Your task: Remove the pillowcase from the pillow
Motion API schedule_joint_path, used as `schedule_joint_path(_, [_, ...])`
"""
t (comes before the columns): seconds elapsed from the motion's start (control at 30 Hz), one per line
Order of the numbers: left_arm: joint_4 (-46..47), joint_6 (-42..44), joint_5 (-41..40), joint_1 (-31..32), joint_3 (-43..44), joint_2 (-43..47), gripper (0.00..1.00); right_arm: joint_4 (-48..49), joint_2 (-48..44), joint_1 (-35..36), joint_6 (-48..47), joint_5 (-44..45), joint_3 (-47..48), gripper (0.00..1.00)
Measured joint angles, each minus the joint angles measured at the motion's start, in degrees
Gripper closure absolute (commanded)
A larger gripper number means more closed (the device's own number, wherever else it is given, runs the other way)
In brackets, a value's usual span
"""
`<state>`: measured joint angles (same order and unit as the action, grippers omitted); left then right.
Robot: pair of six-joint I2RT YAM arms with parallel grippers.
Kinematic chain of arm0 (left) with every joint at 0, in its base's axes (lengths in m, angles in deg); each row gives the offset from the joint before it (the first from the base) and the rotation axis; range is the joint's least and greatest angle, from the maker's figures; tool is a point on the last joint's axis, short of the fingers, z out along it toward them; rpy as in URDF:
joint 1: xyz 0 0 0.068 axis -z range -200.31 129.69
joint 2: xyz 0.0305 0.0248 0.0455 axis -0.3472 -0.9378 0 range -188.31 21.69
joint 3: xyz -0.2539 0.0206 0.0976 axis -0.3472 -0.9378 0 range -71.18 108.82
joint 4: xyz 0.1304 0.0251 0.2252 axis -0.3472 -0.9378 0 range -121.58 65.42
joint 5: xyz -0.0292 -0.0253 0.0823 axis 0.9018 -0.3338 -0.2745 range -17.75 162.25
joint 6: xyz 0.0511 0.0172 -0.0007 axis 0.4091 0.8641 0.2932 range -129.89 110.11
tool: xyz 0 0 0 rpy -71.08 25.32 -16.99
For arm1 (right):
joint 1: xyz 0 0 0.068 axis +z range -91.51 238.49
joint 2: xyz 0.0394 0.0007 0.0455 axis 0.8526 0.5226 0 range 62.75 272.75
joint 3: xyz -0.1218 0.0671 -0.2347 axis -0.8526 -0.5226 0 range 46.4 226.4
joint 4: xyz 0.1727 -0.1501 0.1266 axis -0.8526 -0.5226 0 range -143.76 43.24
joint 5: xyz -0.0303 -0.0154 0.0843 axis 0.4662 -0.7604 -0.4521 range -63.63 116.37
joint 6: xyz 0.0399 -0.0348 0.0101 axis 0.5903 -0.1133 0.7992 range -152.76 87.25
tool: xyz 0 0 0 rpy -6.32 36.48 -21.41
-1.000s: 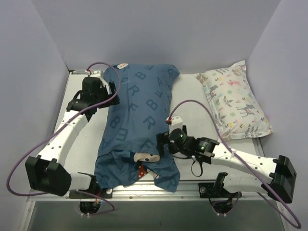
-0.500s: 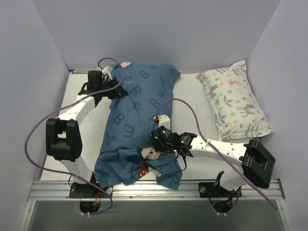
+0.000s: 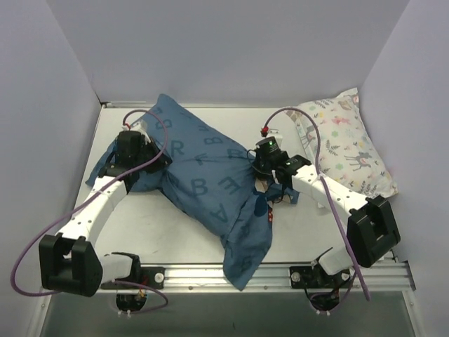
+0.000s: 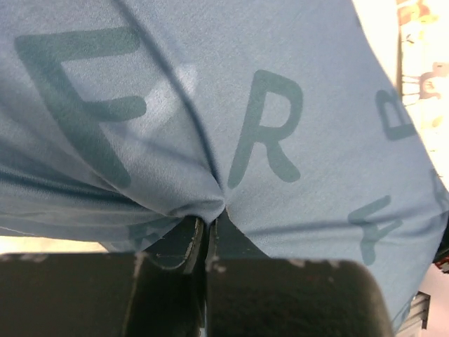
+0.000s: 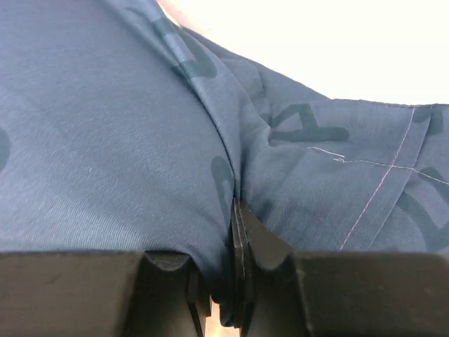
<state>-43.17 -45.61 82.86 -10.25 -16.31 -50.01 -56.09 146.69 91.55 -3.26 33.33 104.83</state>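
Fabric folds sit pinched in both grips: the left end effector point(image 3: 145, 156), jaws closed tight, holds a fold of the pillowcase point(image 3: 210, 179) at centre left of the top view, and the right end effector point(image 3: 265, 167) is clamped on another fold just right of centre. The pillowcase stretches diagonally across the table point(image 3: 140, 225), its lower end reaching the near rail at bottom centre. A deer-print pillow point(image 3: 347, 144) lies at the upper right.

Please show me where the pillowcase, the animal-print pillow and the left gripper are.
pillowcase point(image 3: 210, 179), top view, middle of the lettered fabric.
animal-print pillow point(image 3: 347, 144), top view, its centre.
left gripper point(image 4: 208, 223), left wrist view, between the fingertips.
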Motion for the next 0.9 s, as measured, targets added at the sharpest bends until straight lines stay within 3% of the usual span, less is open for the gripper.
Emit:
schedule_joint_path(0.07, [-0.59,-0.07,-0.57,-0.04,-0.98,0.44,1.00,-0.63,1.75,-0.04,-0.76,-0.50,1.49,0.63])
schedule_joint_path(0.1, [-0.66,-0.02,-0.87,-0.04,-1.31,0.44,0.97,-1.25,2.38,-0.09,-1.09,-0.59,2.01,0.42])
schedule_joint_path(0.13, [-0.83,0.13,-1.07,-0.04,-1.44,0.44,0.91,-1.92,2.82,-0.35,-1.49,-0.61,2.32,0.34])
schedule_joint_path(0.23, [-1.36,2.16,-1.79,-0.04,-1.33,1.25,0.52,-4.24,2.45,-1.36,-2.56,-0.33,2.75,0.19])
schedule_joint_path(0.27, [-2.03,3.06,-2.08,0.00,-1.11,1.92,0.30,-4.85,1.99,-1.70,-2.60,-0.31,2.86,0.17])
schedule_joint_path(0.4, [-6.62,7.02,-3.17,3.72,3.28,5.33,0.14,-7.23,-1.68,-2.91,-2.73,-0.17,3.54,0.10])
schedule_joint_path(0.5, [-8.35,10.16,-5.27,9.73,8.72,7.72,0.11,-7.67,-7.58,-2.97,-2.12,-0.31,3.98,0.07])
schedule_joint_path(0.67, [-8.26,14.23,-14.32,24.92,15.02,9.90,0.10,-6.99,-19.39,-3.02,0.83,-1.31,1.64,0.07])
schedule_joint_path(0.9, [-8.59,19.87,-28.33,43.04,16.90,0.20,0.06,1.86,-33.51,-3.02,9.33,-8.33,-21.53,0.06])
